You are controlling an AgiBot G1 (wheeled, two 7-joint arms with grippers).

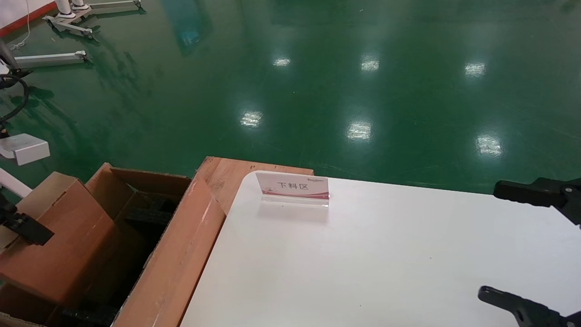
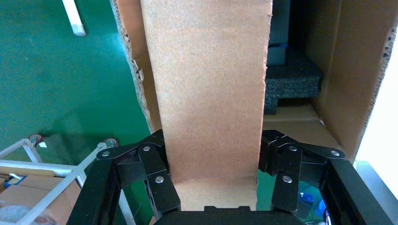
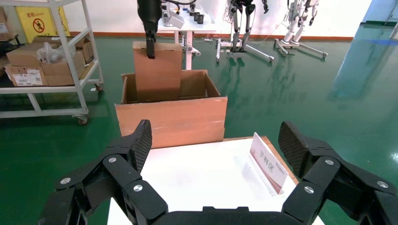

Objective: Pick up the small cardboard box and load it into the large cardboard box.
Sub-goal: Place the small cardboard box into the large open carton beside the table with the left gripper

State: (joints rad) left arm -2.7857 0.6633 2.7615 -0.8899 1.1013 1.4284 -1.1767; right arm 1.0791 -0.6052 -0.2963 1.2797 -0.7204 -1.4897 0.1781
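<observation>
Left gripper (image 2: 212, 185): its black fingers (image 2: 159, 180) are clamped on both side faces of the small cardboard box, seen clearly in the left wrist view.
Small cardboard box (image 1: 54, 236): held aloft over the open mouth of the large cardboard box, partly sunk below its rim, tilted slightly in the head view.
Large cardboard box (image 1: 177, 254): stands on the green floor (image 1: 363, 81) at the robot's left, touching the white table's (image 1: 386, 263) edge, flaps open, black foam blocks (image 2: 291, 77) inside.
Right gripper (image 3: 213, 154): parked above the table's right side, fingers spread wide, holding nothing.
Sign (image 1: 294, 188): a small acrylic stand with Chinese lettering, well apart from the action.
Step in hand: lowering the carton in.
Advice: probably keep it level, clear of walls and flaps, settle it between the foam blocks, and let go only once it rests.
</observation>
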